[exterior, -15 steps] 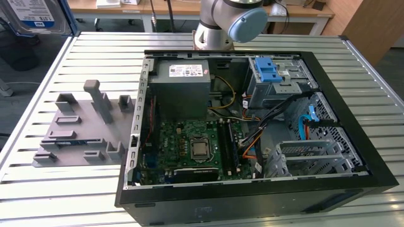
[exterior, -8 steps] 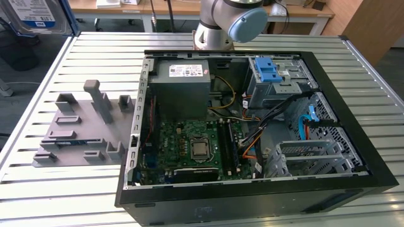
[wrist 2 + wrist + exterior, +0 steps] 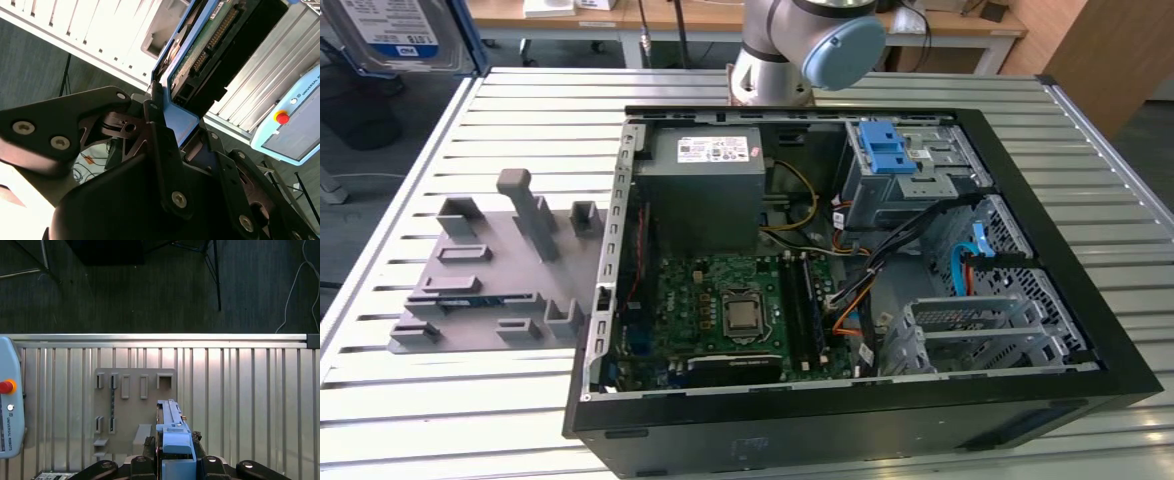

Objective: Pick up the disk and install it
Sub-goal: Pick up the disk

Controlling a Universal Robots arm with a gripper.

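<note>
An open black computer case [image 3: 854,420] is lying on the slatted metal table [image 3: 520,110], exposing a green motherboard [image 3: 720,310], a grey power-supply box [image 3: 700,190] and a cage with a blue latch [image 3: 907,170]. A grey slotted fixture plate [image 3: 480,290] is sitting beside it at the exterior view's left, and a pale pendant [image 3: 9,410] is lying on the slats

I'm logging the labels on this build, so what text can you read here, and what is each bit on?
Disk label: printed lines, too small to read.
Sticker on the grey box: too small to read.
Pendant: a maker's mark along its edge, not quoted here.
Nothing else can be quoted.
</note>
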